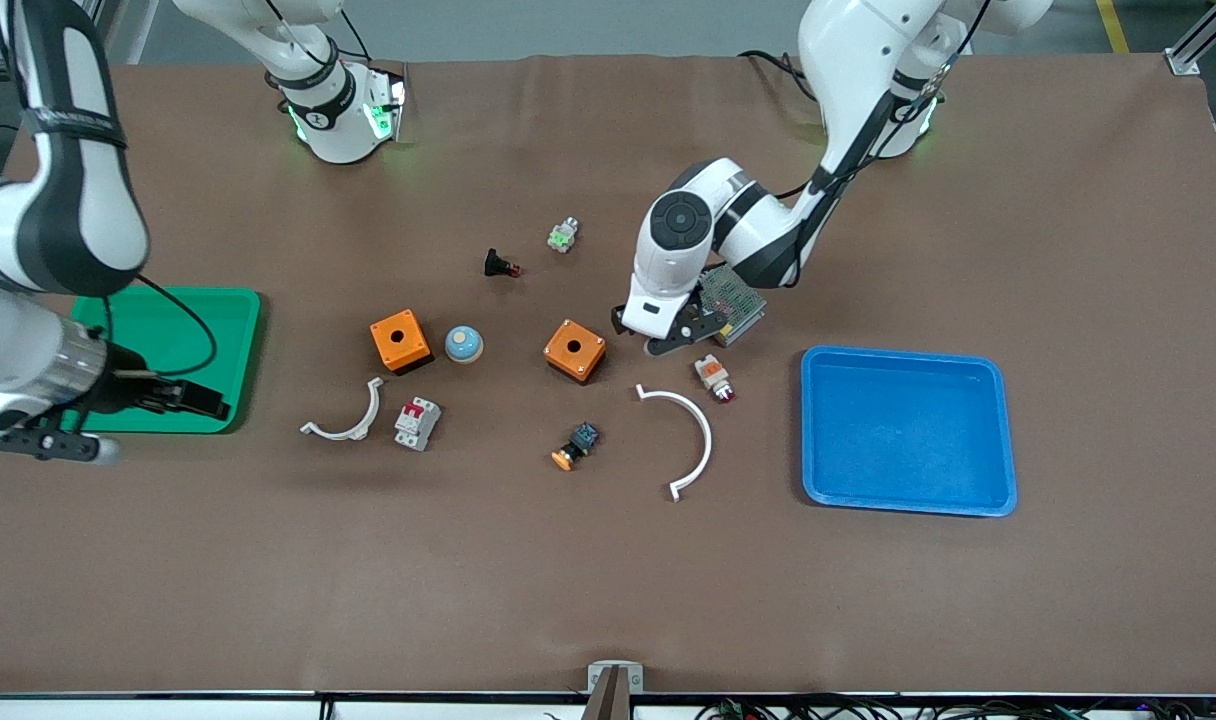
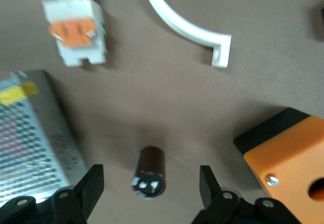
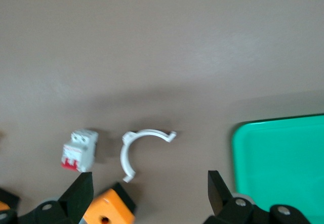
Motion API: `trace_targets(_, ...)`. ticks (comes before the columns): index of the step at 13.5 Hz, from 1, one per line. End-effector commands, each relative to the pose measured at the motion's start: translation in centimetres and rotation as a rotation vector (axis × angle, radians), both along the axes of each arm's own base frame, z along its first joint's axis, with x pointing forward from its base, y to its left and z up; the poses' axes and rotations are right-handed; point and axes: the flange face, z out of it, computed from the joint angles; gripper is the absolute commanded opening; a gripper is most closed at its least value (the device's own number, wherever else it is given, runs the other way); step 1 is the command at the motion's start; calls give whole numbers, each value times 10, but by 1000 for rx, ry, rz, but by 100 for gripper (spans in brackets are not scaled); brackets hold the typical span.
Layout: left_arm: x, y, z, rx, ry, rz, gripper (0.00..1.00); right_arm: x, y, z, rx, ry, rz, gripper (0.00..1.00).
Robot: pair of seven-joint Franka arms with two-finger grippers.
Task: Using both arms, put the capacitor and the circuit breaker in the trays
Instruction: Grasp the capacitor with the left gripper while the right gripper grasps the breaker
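Low, left gripper (image 2: 149, 183) spread astride capacitor (image 2: 149, 173); right gripper (image 3: 149, 191) likewise spread.

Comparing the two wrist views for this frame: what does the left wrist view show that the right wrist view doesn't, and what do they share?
Only the left wrist view shows the capacitor lying on the table between the open fingers of the left gripper, plus a perforated metal box and an indicator lamp.

Only the right wrist view shows the circuit breaker, the green tray and the open right gripper.

Both show brown table, an orange box and a white curved bracket, though not the same ones.
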Motion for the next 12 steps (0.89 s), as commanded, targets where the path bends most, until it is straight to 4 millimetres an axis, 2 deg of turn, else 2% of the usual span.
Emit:
trace_targets(1, -2, -5, -16, -3, -6, 21, 79, 12, 56, -30, 5, 14, -145, 100)
trace_targets(5, -11, -9, -27, 8, 8, 7, 64, 16, 146, -101, 3, 24, -325, 100)
trace_targets(6, -14, -10, -32, 14, 14, 2, 60, 15, 161, -117, 2, 26, -338, 100)
trace_targets(7, -17, -12, -34, 15, 17, -2, 51, 14, 170, -133, -5, 35, -325, 100)
trace_targets(8, -17, -12, -34, 17, 18, 3, 37, 11, 177, -144, -11, 48, -316, 100)
trace_targets(10, -11, -11, -21, 17, 11, 45, 1, 5, 187, -163, -30, 69, -288, 100)
trace_targets(12, 3, -1, 15, 17, -6, 67, 0, -2, 191, -179, -66, 84, -247, 100)
